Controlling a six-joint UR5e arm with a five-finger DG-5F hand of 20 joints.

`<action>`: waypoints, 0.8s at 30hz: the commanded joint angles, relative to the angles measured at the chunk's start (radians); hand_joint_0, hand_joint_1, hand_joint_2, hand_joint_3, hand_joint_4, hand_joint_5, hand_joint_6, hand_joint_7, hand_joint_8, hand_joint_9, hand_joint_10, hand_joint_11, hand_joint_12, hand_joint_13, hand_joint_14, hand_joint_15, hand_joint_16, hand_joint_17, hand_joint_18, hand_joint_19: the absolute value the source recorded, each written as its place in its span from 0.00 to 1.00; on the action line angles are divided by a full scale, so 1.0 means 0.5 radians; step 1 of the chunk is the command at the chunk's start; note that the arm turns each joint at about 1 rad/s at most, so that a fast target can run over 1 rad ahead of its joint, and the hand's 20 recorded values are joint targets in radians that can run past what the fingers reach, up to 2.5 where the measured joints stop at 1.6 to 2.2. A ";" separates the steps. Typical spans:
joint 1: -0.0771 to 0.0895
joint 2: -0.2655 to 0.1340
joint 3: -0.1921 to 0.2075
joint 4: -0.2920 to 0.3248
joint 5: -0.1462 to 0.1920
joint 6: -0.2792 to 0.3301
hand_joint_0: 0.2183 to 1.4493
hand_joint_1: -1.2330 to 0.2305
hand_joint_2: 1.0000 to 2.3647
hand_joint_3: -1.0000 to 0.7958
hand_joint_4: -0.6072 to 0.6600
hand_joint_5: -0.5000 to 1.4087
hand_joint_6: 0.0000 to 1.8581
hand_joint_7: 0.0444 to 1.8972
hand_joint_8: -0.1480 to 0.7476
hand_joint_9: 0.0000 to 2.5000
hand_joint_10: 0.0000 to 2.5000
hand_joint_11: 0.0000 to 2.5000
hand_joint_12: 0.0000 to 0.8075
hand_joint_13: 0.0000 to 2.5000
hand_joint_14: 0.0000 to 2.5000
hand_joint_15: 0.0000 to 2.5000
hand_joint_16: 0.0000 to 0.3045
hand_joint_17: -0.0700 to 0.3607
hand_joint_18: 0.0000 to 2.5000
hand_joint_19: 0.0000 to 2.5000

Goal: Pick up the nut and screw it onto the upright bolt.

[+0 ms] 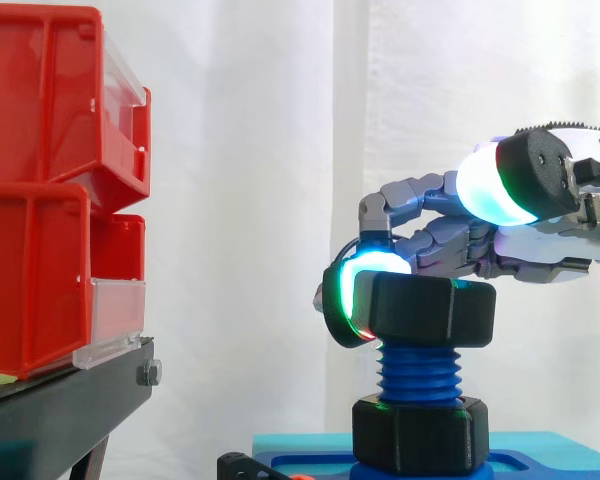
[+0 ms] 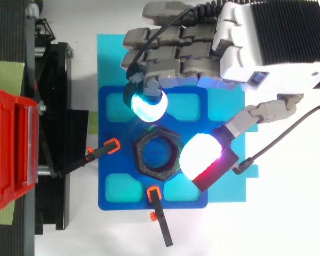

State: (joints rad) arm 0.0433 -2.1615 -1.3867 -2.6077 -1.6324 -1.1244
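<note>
On top of the upright blue bolt (image 1: 420, 372) sits the black hexagonal nut (image 1: 425, 308), level, with several turns of thread bare beneath it. At the foot of the bolt a second nut (image 1: 420, 432), also black, rests on the dark blue plate (image 2: 108, 176).

Seen from above, we take the nut as the centre of our dial. The hand (image 2: 245, 48) reaches in from 1 o'clock, its back toward the overhead camera. A fingertip pad (image 2: 148, 105), glowing cyan and white, curls down at 11 o'clock. From the side it lies against the nut's upper edge on the far side, touching as far as we can tell. The thumb pad (image 2: 200, 154), white with a magenta rim, stands at 3 o'clock, and the side view shows it raised above the nut, clear of it. So we find the hand spread wide about the nut rather than clamped on it.

A black clamp (image 2: 104, 150) with an orange tip points at the nut from 9 o'clock, and another clamp (image 2: 159, 210) from 6 o'clock. The plate lies on a cyan mat (image 2: 226, 184). Further out at 9 o'clock, well apart, red bins (image 1: 40, 200) are stacked on a black stand (image 1: 60, 405).
</note>
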 commanded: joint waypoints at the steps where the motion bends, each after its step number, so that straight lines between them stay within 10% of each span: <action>1: 0.002 0.000 0.000 0.000 -0.003 0.000 0.21 0.67 0.00 0.28 0.68 0.24 0.27 0.65 0.47 0.23 0.00 0.00 0.27 0.18 0.00 0.00 0.07 0.28 0.09 0.00; 14: -0.010 0.003 0.000 0.021 -0.055 0.000 0.20 0.69 0.00 0.28 0.65 0.19 0.27 0.47 0.46 0.24 0.00 0.00 0.30 0.18 0.00 0.00 0.08 0.29 0.09 0.00; 24: -0.062 0.000 0.098 0.043 -0.236 0.000 0.19 0.69 0.00 0.28 0.58 0.16 0.27 0.33 0.44 0.18 0.00 0.00 0.34 0.15 0.00 0.00 0.10 0.32 0.04 0.00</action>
State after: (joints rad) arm 0.0169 -2.1612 -1.3489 -2.5846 -1.7355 -1.1244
